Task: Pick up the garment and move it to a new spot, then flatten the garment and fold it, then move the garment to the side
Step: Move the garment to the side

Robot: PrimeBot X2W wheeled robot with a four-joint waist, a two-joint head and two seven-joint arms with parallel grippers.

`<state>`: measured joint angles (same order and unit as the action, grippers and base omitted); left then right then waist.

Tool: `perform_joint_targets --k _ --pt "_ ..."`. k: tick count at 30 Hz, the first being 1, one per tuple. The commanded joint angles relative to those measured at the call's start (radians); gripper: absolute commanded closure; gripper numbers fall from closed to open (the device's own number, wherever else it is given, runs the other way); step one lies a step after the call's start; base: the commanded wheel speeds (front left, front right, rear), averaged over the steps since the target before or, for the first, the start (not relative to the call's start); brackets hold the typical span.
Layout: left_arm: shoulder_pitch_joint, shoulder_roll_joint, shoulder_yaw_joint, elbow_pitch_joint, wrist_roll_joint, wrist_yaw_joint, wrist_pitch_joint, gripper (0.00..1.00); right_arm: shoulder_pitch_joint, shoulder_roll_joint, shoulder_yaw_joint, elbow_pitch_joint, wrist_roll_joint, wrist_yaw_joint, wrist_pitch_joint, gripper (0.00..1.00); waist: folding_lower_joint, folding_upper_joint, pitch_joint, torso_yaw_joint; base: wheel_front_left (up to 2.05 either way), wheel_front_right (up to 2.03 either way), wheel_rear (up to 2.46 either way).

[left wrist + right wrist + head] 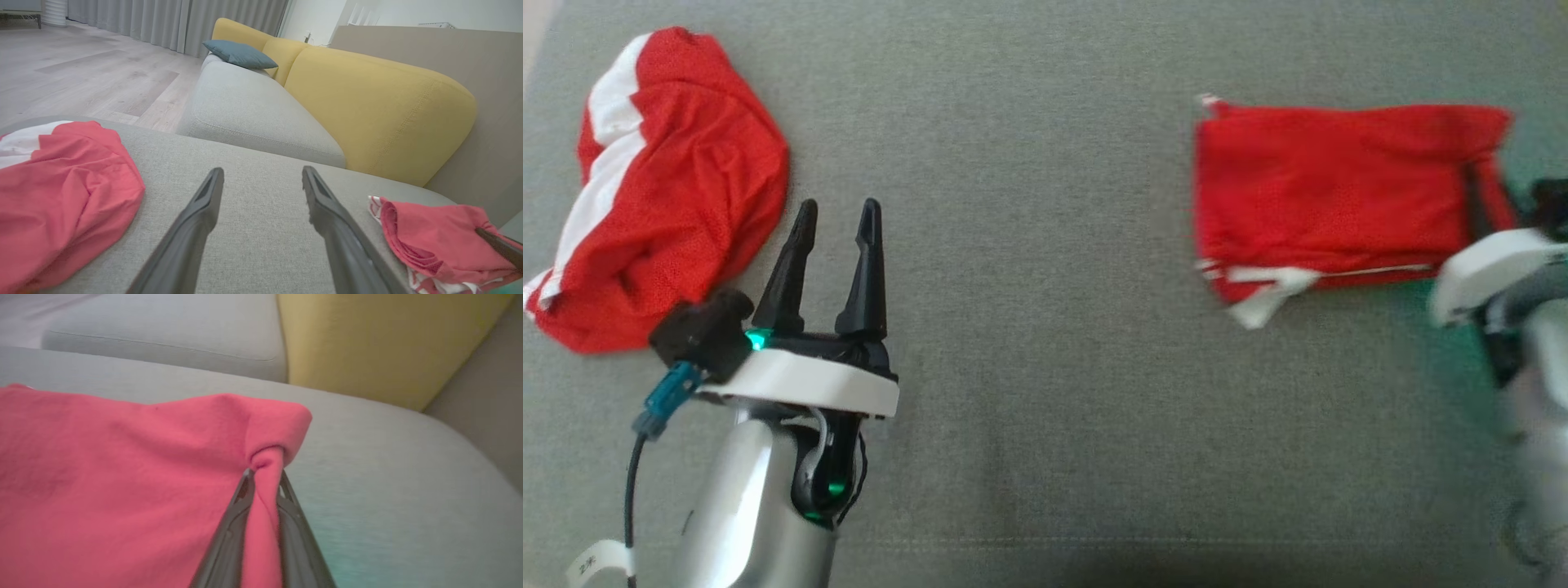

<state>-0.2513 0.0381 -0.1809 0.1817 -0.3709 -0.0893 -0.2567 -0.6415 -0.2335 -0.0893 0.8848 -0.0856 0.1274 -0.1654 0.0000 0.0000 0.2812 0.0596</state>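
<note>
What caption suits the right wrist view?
Right gripper pinching a bunched edge of the red garment on a grey cushion.

My left gripper (840,208) has two long, tapering black fingers (786,282) on a white collar (809,385) with a green light (758,337), above a silver forearm (739,490) trailing a black cable (629,498) with a teal plug (666,400) and a white label (600,563).
</note>
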Motion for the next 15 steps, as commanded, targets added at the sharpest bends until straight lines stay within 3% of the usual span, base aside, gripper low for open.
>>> perform_joint_targets --k 1,5,15 --pt "-0.023 0.012 0.034 -0.040 0.009 -0.005 -0.005 0.00 -0.038 -0.063 -0.007 -0.041 -0.022 0.003 0.012 1.00 0.0000 0.0000 0.011 -0.015 0.00 0.00 0.00" --pt "-0.031 0.012 0.030 -0.044 0.009 -0.008 -0.005 0.00 -0.053 -0.132 -0.051 -0.068 -0.047 0.003 0.026 1.00 0.0000 0.0000 0.024 -0.023 0.00 0.00 0.00" --pt "-0.034 0.012 0.037 -0.044 0.018 -0.017 -0.005 0.00 -0.058 -0.183 -0.153 -0.153 -0.109 0.003 0.047 1.00 0.0000 0.0000 0.043 -0.030 0.00 0.00 0.00"
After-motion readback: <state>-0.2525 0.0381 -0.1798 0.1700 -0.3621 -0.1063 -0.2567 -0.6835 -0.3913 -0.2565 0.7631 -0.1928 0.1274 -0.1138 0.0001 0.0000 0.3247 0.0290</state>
